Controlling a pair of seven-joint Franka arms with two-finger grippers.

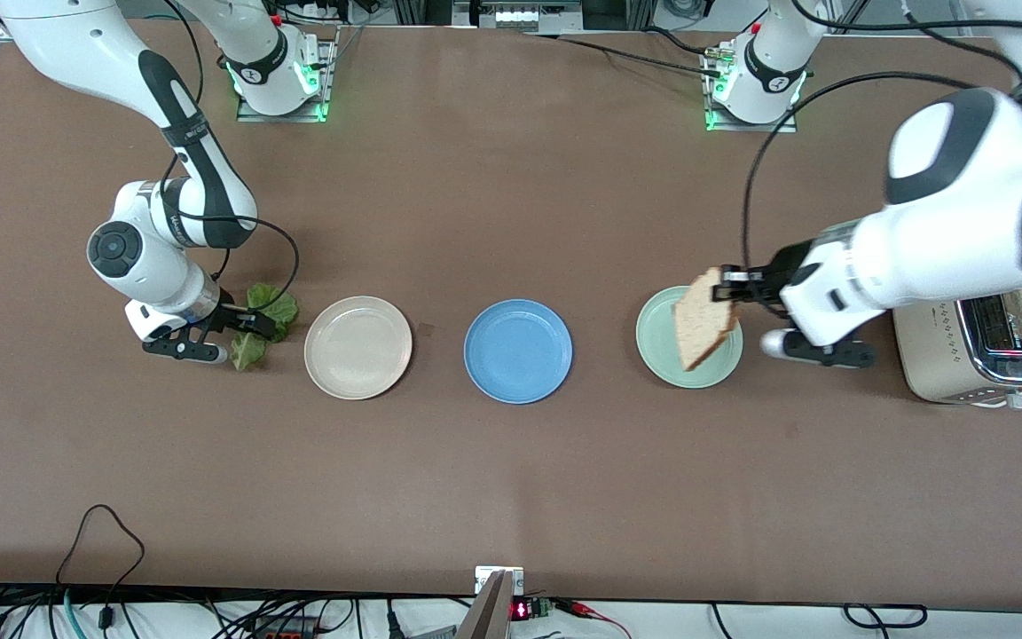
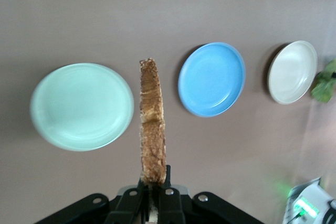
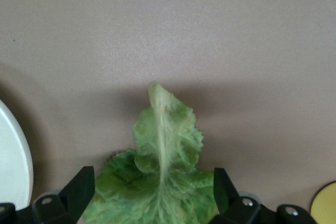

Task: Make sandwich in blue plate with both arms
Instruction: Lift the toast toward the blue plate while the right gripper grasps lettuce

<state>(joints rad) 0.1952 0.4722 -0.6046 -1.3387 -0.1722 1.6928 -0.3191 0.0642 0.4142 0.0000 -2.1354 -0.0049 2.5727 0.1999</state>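
The blue plate [image 1: 518, 351] sits bare on the worktop [image 1: 511, 479], between 2 other plates. The left gripper [image 1: 724, 293] pinches 1 bread slice [image 1: 703, 319] by its edge over the mint-green plate [image 1: 653, 342]. The right gripper [image 1: 240, 335] straddles the lettuce leaf [image 1: 267, 309], fingers wide apart. The thin hold probably lets the slice swing or slip.

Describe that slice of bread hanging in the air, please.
The light-brown toasted bread slice with a darker crust hangs on edge, clamped by one end in the left arm's black two-finger claw, which is shut on it. It looks coarse and grainy. It is over the round pale mint-green plate, and only the claw touches it.
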